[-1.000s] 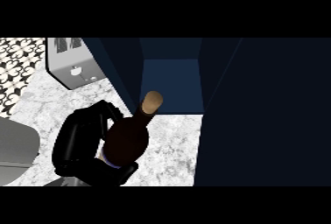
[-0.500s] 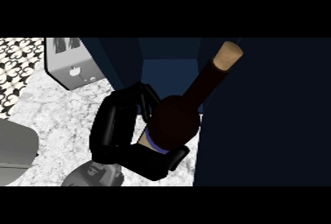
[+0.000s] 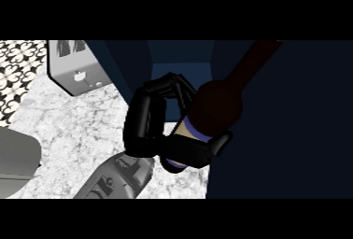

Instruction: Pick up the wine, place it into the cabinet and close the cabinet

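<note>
Dark wine bottle [image 3: 219,105], clasped in the left robot hand [image 3: 165,140], seemingly tilts toward the cabinet [image 3: 176,70] beyond the marble surface [image 3: 76,121]; next, set it inside.

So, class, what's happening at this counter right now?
One black hand is curled round a dark wine bottle and holds it tilted, neck up to the right, in front of the open dark blue cabinet. It is the left hand. The bottle is not yet set down inside. A toaster stands on the marble counter.
</note>
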You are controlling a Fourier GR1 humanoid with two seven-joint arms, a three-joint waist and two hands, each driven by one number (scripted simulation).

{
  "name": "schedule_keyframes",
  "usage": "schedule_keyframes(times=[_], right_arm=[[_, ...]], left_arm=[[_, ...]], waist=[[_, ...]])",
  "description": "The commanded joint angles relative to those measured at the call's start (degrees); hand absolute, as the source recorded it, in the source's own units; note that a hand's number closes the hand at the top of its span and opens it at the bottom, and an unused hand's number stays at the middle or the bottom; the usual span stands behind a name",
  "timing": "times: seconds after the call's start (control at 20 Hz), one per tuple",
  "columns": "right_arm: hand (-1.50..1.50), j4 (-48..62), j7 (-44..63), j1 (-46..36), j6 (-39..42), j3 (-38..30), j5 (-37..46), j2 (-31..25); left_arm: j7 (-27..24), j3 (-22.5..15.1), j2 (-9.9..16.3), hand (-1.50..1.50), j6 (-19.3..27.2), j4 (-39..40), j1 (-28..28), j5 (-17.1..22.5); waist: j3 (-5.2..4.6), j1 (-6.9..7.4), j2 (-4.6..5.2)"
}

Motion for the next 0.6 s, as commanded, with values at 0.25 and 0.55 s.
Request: schedule_keyframes(times=[0.25, 0.55], right_arm=[[-1.50, -10.22, 5.41, 3.61, -1.28, 1.50, -4.54, 0.86], [-1.50, -7.83, 4.07, 2.05, 0.22, -1.62, -6.02, -1.41]], left_arm=[[-4.79, -0.31, -0.01, 1.50, 3.12, 7.30, -3.27, 0.96], [-13.66, -0.55, -0.01, 1.50, 2.80, 11.57, 0.64, 8.01]], waist=[[-0.02, -0.07, -0.08], [-0.03, -0.05, 0.03]])
